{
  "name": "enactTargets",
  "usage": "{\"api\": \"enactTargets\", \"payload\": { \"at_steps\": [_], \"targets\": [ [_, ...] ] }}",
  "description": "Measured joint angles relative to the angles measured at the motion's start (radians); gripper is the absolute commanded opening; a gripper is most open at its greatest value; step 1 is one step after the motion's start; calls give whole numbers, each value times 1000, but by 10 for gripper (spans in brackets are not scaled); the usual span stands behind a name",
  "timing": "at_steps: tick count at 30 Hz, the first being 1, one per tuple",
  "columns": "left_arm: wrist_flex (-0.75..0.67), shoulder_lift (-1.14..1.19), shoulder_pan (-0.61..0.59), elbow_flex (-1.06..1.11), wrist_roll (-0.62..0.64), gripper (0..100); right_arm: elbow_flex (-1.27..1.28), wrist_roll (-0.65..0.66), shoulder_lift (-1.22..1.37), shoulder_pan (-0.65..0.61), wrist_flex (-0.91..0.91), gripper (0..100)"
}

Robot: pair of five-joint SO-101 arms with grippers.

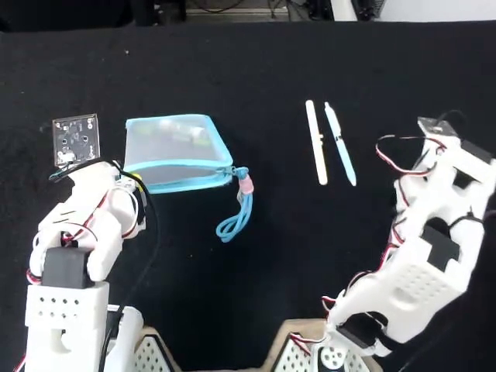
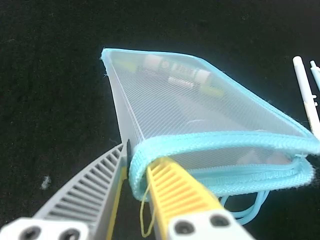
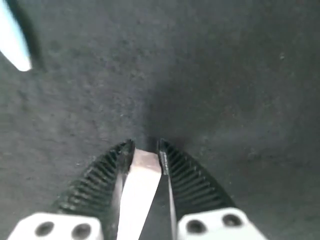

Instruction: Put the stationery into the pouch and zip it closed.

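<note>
High view: your white pen (image 1: 316, 143) and blue pen (image 1: 341, 147) lie parallel, long axes pointing away from you, between the mesh pouch (image 1: 174, 151) and the right gripper (image 3: 146, 146). That gripper is nearer and pinches a pale strip (image 3: 140, 185). The left gripper (image 2: 139, 161) clamps the pouch's zipper edge.

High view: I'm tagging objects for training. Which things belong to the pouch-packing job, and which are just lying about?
Job: pouch, held by the left gripper; white pen; blue pen; pale strip in the right gripper.
Lying about: black cloth; cables behind the table.
</note>
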Motion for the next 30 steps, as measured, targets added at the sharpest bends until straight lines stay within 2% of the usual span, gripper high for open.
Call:
{"api": "enactTargets", "payload": {
  "at_steps": [2, 5, 7, 18, 24, 30],
  "targets": [
    [0, 0, 0, 0, 0, 30, 0, 0, 23, 9, 2, 35],
    [0, 0, 0, 0, 0, 30, -2, 0, 54, 11, 3, 136],
    [0, 0, 0, 0, 0, 30, -8, 2, 61, 6, 8, 170],
    [0, 0, 0, 0, 0, 30, -60, 2, 64, 23, 175, 137],
    [0, 0, 0, 0, 0, 30, -60, -32, 78, 91, 135, 137],
    [0, 0, 0, 0, 0, 30, -20, -106, 77, 74, 68, 108]
  ]
}}
